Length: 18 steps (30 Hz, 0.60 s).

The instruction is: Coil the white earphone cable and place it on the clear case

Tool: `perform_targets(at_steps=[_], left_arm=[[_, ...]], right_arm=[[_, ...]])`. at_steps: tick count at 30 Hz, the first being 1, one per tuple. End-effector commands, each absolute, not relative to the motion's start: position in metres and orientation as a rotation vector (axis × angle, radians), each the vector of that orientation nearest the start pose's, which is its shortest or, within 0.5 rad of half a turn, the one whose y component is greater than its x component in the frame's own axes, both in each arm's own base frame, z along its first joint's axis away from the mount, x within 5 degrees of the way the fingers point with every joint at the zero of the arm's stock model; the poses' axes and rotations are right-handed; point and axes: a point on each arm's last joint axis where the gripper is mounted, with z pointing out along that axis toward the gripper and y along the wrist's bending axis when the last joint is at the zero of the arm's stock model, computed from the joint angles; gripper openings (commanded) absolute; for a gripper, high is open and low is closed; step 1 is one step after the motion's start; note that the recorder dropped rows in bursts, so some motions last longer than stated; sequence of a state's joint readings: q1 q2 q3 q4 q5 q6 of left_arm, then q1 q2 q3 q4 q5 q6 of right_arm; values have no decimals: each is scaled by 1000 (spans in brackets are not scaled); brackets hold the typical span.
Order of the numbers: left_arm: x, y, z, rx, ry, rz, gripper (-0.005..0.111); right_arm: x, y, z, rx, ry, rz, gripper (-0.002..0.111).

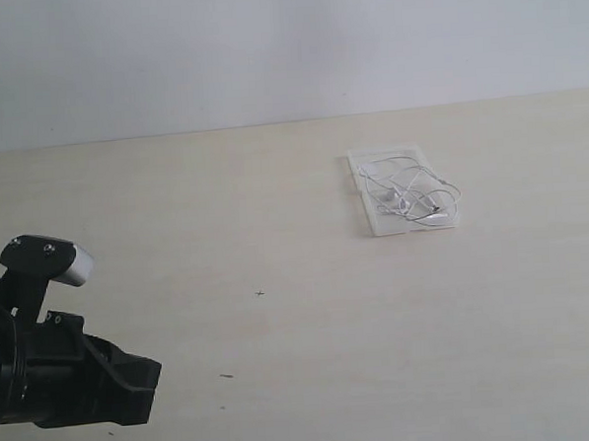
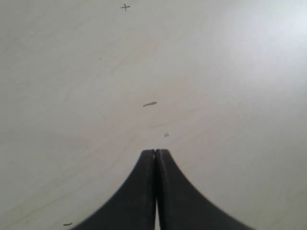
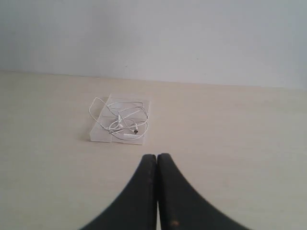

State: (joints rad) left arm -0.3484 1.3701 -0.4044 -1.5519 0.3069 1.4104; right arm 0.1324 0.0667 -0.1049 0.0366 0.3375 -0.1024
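The white earphone cable (image 1: 412, 193) lies in a loose bundle on top of the clear case (image 1: 365, 217), right of centre on the table. The right wrist view shows the same cable (image 3: 120, 122) on the case (image 3: 98, 135), well ahead of my right gripper (image 3: 157, 155), which is shut with nothing in it. My left gripper (image 2: 156, 151) is shut too and empty, over bare table. In the exterior view only the left arm's black body (image 1: 56, 376) shows at the lower left, far from the case; the right arm is out of that view.
The pale wooden table (image 1: 281, 340) runs back to a plain white wall (image 1: 266, 44). Small dark marks (image 1: 260, 292) dot the surface; one streak (image 2: 149, 104) lies ahead of the left gripper.
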Motion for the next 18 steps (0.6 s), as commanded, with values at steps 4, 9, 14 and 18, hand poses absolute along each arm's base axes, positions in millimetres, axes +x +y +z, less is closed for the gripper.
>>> perform_targets(at_steps=[4, 9, 14, 18], left_arm=[[193, -99, 163, 388, 2450, -590, 0], [193, -99, 163, 391, 2450, -589, 0], [193, -99, 163, 391, 2450, -589, 0], [193, -99, 163, 391, 2450, -589, 0]], right_arm=[[56, 8, 192, -130, 1718, 85, 0], [55, 8, 191, -67, 1731, 139, 0], [55, 8, 191, -66, 1731, 141, 0], [55, 6, 190, -47, 1744, 124, 0]])
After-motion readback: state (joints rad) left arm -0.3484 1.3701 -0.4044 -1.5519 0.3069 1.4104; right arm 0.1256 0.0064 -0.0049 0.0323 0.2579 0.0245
